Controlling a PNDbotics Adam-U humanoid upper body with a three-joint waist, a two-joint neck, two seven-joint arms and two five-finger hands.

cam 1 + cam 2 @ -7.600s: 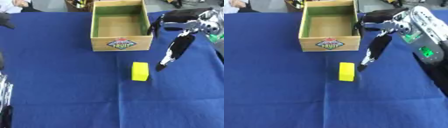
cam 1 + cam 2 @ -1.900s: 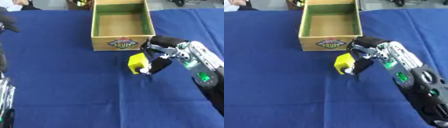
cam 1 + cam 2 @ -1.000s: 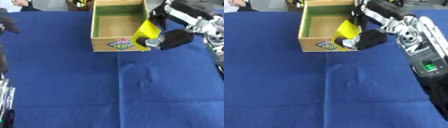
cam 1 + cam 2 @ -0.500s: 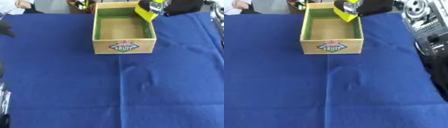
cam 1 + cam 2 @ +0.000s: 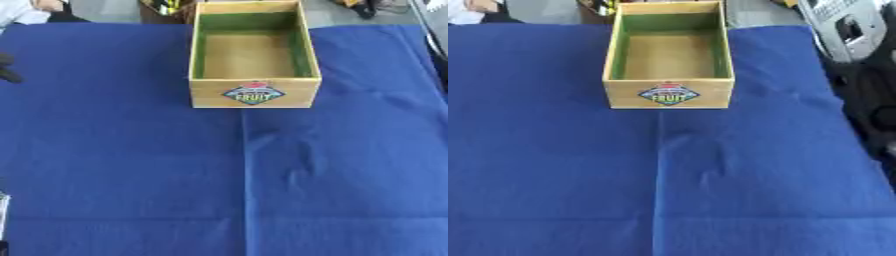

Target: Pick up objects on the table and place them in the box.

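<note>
One blue cloth [image 5: 131,175] spread across the near table, creased down the middle. Farther back, upright on the cloth, a wooden box [image 5: 254,92] with green inner walls and a fruit label on its front; nothing visible inside. At the right edge, part of the robot's arm [image 5: 850,30]; hand states impossible to tell.
</note>
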